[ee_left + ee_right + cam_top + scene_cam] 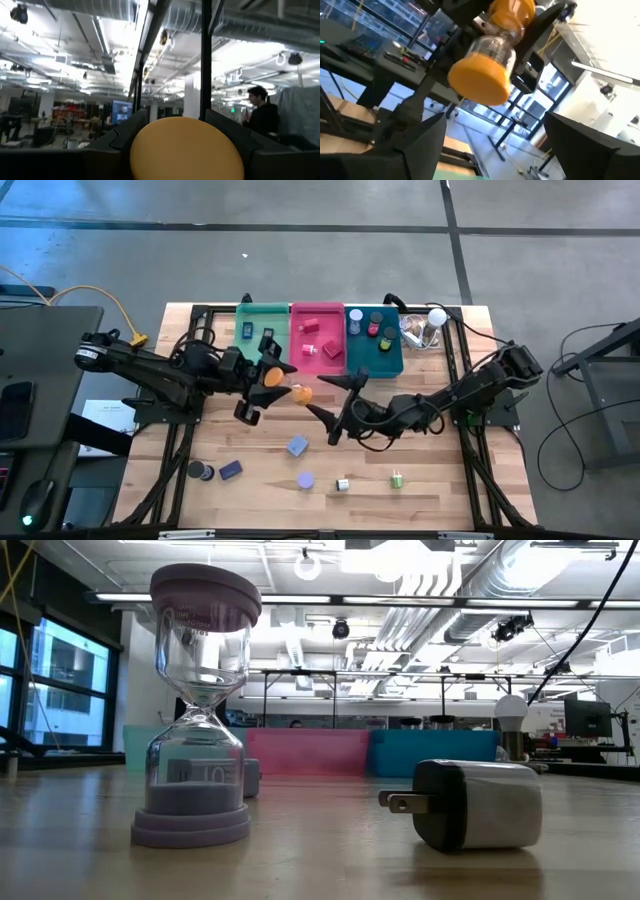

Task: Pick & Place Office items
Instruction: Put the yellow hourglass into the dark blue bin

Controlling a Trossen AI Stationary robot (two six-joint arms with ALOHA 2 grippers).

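The left gripper (268,376) is clamped on an orange hourglass (283,384), held above the table's middle. The right gripper (335,402), jaws wide apart, waits at its three o'clock. This looks like a handover; next, the right jaws must close around the hourglass.

Pretty clearly a robotics lab set up in a big open industrial-style office: polished concrete floor (330,240), exposed silver ductwork (450,580) and strip lights overhead, tall windows (60,690) down one side. The wooden table (440,490) sits in a black metal frame with two arms bolted on, cables trailing off it, and a desk with a keyboard (15,405) right beside it. Further back there are monitors (121,111), more workbenches and a person (261,112) standing around.
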